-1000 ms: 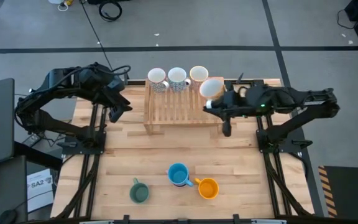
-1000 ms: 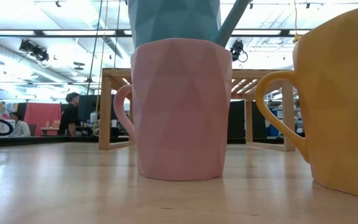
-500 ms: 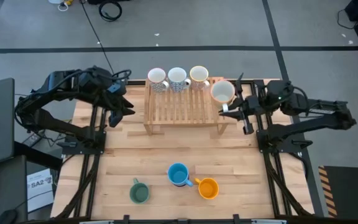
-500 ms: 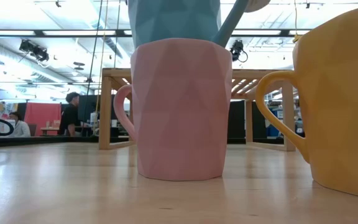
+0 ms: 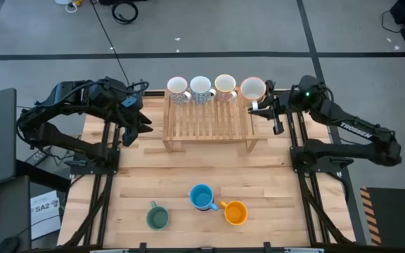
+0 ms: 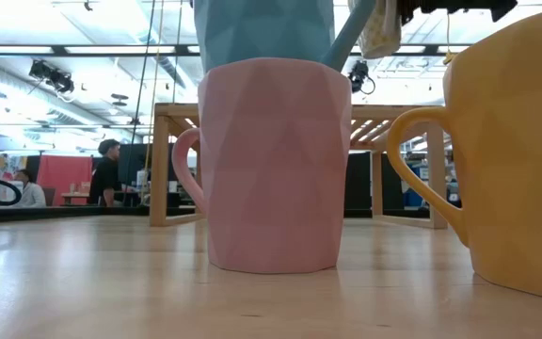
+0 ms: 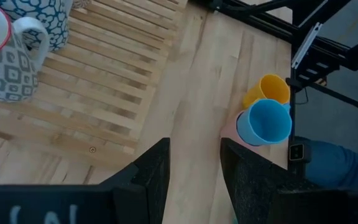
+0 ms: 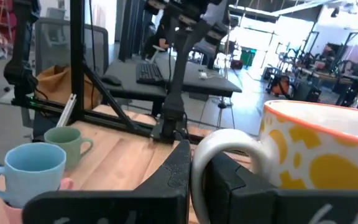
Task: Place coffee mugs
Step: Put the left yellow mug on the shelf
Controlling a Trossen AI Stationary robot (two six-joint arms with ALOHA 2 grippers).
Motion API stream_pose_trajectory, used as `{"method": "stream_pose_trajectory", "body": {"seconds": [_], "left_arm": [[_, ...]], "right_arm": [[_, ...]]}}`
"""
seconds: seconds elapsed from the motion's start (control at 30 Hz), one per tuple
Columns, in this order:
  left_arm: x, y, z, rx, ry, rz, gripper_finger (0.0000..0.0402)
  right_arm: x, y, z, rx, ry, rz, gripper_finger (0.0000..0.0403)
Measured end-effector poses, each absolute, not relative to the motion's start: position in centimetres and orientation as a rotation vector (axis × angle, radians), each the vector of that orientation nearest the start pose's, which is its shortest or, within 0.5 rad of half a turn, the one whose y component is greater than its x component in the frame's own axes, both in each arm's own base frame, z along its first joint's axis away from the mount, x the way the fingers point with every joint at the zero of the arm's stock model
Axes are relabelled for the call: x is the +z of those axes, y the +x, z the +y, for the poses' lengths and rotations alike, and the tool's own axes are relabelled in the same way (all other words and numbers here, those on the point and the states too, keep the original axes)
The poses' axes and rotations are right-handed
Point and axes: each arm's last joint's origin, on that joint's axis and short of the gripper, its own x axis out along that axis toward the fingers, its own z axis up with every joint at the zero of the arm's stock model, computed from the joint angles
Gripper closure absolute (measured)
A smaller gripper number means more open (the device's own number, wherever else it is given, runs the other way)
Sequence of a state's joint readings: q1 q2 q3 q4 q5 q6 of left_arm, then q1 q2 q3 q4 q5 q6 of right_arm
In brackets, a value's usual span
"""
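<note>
Coffee mugs (image 5: 200,88) are lined along the far edge of the slatted wooden rack (image 5: 207,119) on the pale wood counter (image 5: 188,176). A yellow-spotted white ceramic mug (image 5: 252,88) is held by its handle in the right gripper (image 5: 264,107) fingers at the rack's right end. The left gripper (image 5: 133,125) is parked left of the rack, fingers partly apart. Grey floor surrounds the counter.

Pink mug (image 6: 271,165) under the blue mug (image 5: 202,197) — hidden from above; orange mug (image 6: 516,160) edge-cropped.
</note>
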State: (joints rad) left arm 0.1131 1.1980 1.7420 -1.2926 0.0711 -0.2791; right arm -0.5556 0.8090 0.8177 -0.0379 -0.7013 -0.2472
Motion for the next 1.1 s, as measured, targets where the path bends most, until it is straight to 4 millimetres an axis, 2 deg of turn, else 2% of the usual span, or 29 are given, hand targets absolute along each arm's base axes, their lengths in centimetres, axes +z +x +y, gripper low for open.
{"method": "stream_pose_trajectory", "body": {"seconds": [0.27,0.73,0.93,1.1], "left_arm": [[46.2,17.2,1.8,0.143,-0.332,0.737,0.0255],[46.2,17.2,1.8,0.144,-0.333,0.737,0.0255],[46.2,17.3,1.8,0.144,-0.335,0.733,0.0255],[46.4,17.5,1.8,0.148,-0.356,0.699,0.0255]], "right_arm": [[34.6,14.3,-11.1,0.175,-0.223,0.027,0.0372],[30.7,14.3,-19.0,0.303,-0.126,0.026,0.0372],[29.2,13.7,-21.0,0.340,-0.073,0.021,0.0372],[28.1,13.8,-21.7,0.408,-0.090,-0.004,0.0372]]}}
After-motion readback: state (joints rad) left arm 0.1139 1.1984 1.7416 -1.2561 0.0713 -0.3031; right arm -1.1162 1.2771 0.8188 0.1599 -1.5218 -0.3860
